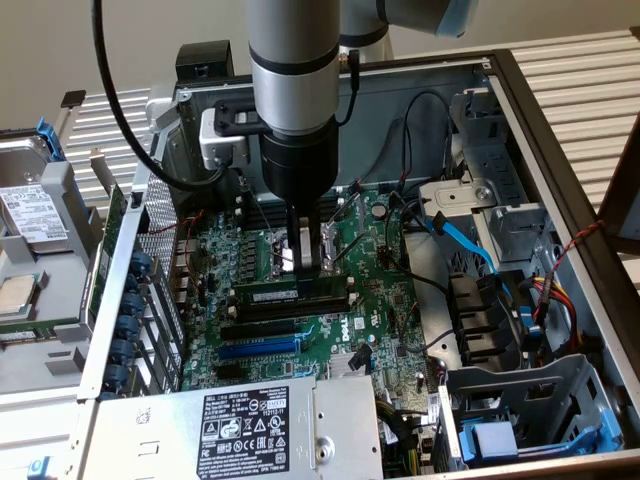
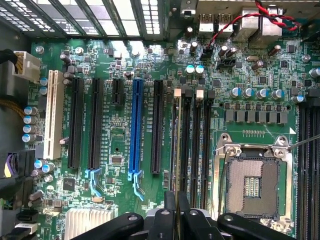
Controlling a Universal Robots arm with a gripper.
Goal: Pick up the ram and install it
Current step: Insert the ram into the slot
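Labels first: a black-and-white sticker on the supply (image 1: 250, 425), low in the exterior view, crowded with marks and print too small to read. Another pale sticker on the drive (image 1: 30, 215), at the exterior view's left, likewise unreadable. On the ram (image 1: 285, 296), a small pale label (no legible text). Fine white print beside the blue slot (image 2: 135, 130), not readable either.

Arm (image 1: 290, 60): straight down from the top centre of the exterior view into the open case (image 1: 555, 160), grey wrist vertical, black gripper (image 1: 311, 268) low over the green board (image 1: 390, 300). Fingers (image 1: 294, 250) pinched shut on the ram, one on each flat face, toward its end at the exterior view's right.

Ram at mid-frame in the exterior view, lying lengthwise along the memory slots (image 2: 197, 140), next to the socket (image 2: 255, 182). Fully seated or only resting in place: cannot be told. Seen edge-on in the wrist view (image 2: 175, 145), running away from between the gripper (image 2: 176, 197) tips (a thin line along the outermost slot, farthest from the socket).

Around the board: a blue cable (image 1: 462, 238) curving through the case toward the exterior view's right. Behind the case, a beige wall (image 1: 60, 50) at upper left and a pale slatted surface (image 1: 590, 60) at upper right.
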